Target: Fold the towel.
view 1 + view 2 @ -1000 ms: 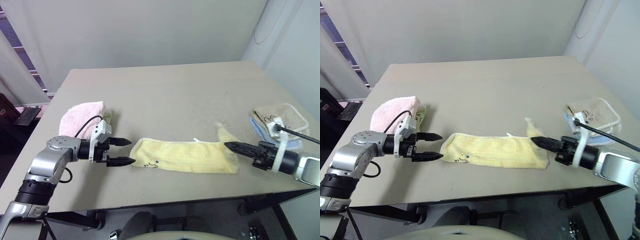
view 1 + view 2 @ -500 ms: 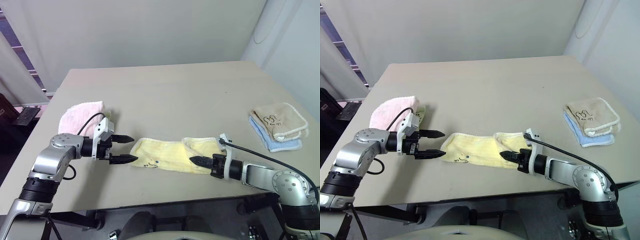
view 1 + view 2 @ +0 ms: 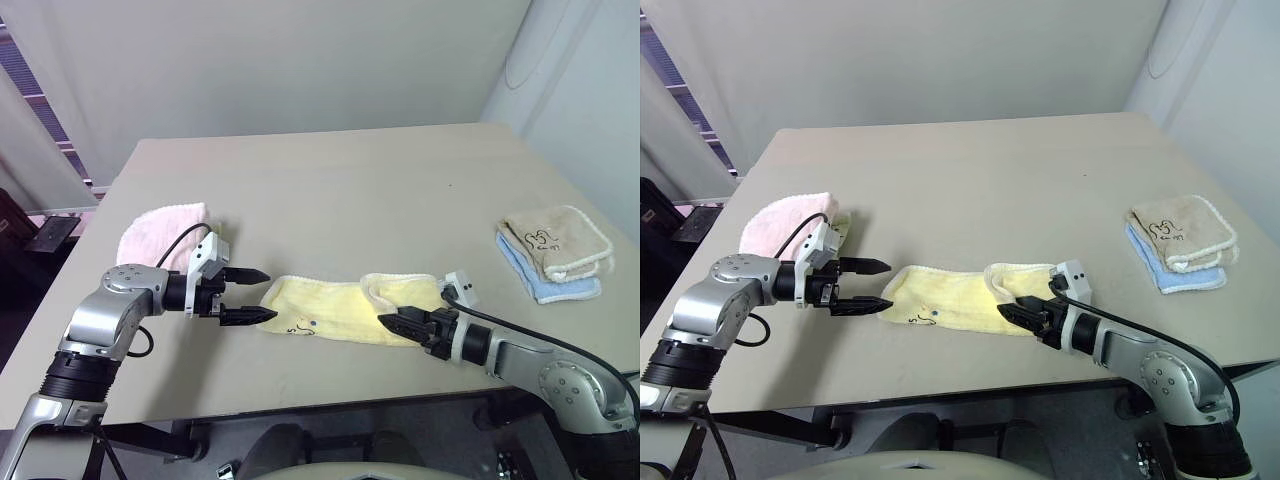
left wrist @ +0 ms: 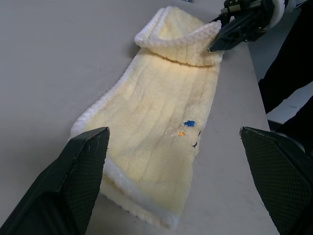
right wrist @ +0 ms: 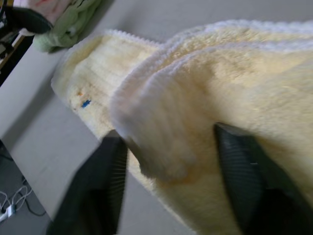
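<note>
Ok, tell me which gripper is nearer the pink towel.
Left. The left gripper hangs just beside the pink towel; the right gripper is at the yellow towel's far, folded end.

Lit evenly and softly from above, free of glare, faint shadows pooled under the arms on the tabletop point(image 3: 330, 190), right wrist view smeared close-up, left wrist fingers point(image 4: 73, 181) fairly sharp.
</note>
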Motion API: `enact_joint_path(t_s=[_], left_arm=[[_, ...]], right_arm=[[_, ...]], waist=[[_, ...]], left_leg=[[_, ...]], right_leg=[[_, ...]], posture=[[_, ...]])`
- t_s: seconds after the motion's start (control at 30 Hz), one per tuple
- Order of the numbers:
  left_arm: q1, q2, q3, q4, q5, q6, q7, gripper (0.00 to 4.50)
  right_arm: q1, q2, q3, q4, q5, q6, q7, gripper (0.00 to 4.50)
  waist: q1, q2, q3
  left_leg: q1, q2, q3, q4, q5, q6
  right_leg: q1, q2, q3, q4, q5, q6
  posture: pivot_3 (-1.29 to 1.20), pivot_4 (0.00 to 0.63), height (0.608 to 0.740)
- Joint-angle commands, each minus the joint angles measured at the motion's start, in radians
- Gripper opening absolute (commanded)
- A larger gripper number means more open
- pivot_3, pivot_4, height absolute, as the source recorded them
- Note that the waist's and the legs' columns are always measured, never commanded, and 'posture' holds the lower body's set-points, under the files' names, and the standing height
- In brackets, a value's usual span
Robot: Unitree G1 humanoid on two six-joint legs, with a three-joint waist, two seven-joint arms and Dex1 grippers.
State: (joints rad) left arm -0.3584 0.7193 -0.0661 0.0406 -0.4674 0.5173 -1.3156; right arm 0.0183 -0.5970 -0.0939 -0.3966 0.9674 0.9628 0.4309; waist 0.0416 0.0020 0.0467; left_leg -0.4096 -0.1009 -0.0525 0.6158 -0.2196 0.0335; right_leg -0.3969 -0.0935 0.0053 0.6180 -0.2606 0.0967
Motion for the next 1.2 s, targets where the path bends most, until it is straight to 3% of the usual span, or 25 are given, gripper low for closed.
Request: enact_joint_path(t_s=[0.03,0.13,0.23,0.27,0.3,0.63,0.67,0.87,0.97,1.2], left_arm=[[-0.051,-0.019,0.034,-0.020,-0.063,0.039,-0.005,4.50],[-0.096,-0.053,0.055,-0.022,-0.121,0.075,-0.009,4.50],[-0.170,-0.119,0.032,0.016,-0.144,0.089,-0.010,4.50],[-0.200,-0.149,0.024,0.040,-0.142,0.086,-0.002,4.09],[-0.223,-0.177,0.011,0.057,-0.135,0.077,-0.002,3.99],[-0.395,-0.544,-0.175,0.375,0.066,-0.164,0.061,0.28],[-0.403,-0.573,-0.185,0.415,0.090,-0.196,0.070,0.03],[-0.390,-0.701,-0.196,0.606,0.150,-0.263,0.100,0.03],[-0.329,-0.686,-0.291,0.633,0.262,-0.339,0.079,0.03],[-0.246,-0.638,-0.404,0.639,0.408,-0.448,0.075,0.03]], right_arm=[[0.017,-0.017,-0.096,-0.097,0.096,-0.023,0.082,4.31],[0.028,-0.007,-0.228,-0.079,0.209,-0.039,0.085,4.31],[0.040,-0.031,-0.304,-0.069,0.185,-0.090,0.118,4.31],[0.047,-0.026,-0.319,-0.068,0.171,-0.114,0.128,3.89],[0.059,-0.027,-0.323,-0.073,0.153,-0.133,0.146,3.79],[0.033,0.059,-0.264,0.061,-0.052,-0.331,0.188,0.05],[0.024,0.067,-0.255,0.078,-0.069,-0.346,0.193,0.00],[-0.016,0.119,-0.098,0.304,-0.277,-0.426,0.201,0.00],[-0.016,0.147,-0.007,0.405,-0.401,-0.488,0.195,0.00],[-0.015,0.176,0.022,0.497,-0.503,-0.558,0.204,0.00]], waist=[[0.001,0.000,0.000],[-0.001,-0.002,0.000],[0.001,-0.002,0.000],[0.001,-0.002,0.000],[0.002,-0.002,0.000],[0.000,-0.002,0.000],[-0.001,-0.002,0.000],[-0.002,-0.003,0.000],[-0.004,-0.001,-0.001],[-0.005,-0.006,-0.011]], left_leg=[[0.000,0.000,0.000,0.000,0.000,0.000],[0.000,0.000,0.000,0.001,0.000,0.000],[0.000,0.000,0.000,0.002,0.000,0.000],[0.000,0.000,0.000,0.002,0.000,0.000],[0.001,0.000,0.000,0.003,0.000,0.000],[0.000,0.000,-0.001,0.011,0.000,0.000],[0.000,0.000,-0.001,0.011,0.000,0.000],[0.000,0.000,-0.001,0.012,0.000,0.001],[0.000,0.000,-0.001,0.013,0.000,0.001],[0.003,0.003,-0.002,0.014,0.000,0.000]], right_leg=[[0.000,0.000,0.000,0.000,0.000,0.000],[0.001,0.000,0.000,-0.001,0.001,0.001],[0.002,0.000,0.000,-0.001,0.003,0.005],[0.003,0.000,-0.001,-0.001,0.002,0.004],[0.003,0.000,-0.001,-0.001,0.002,0.004],[0.009,0.000,-0.002,0.000,0.005,0.005],[0.009,0.000,-0.002,0.000,0.005,0.005],[0.009,0.002,-0.002,0.002,0.005,0.005],[0.009,0.002,-0.002,0.002,0.005,0.006],[0.011,0.006,-0.001,-0.001,0.009,0.002]], posture=[[0.00,0.000,0.740],[0.00,0.000,0.740],[0.00,0.000,0.740],[0.00,0.000,0.740],[0.00,0.000,0.740],[0.00,0.000,0.740],[0.00,0.000,0.740],[0.00,0.000,0.740],[0.00,0.000,0.740],[0.00,0.000,0.740]])
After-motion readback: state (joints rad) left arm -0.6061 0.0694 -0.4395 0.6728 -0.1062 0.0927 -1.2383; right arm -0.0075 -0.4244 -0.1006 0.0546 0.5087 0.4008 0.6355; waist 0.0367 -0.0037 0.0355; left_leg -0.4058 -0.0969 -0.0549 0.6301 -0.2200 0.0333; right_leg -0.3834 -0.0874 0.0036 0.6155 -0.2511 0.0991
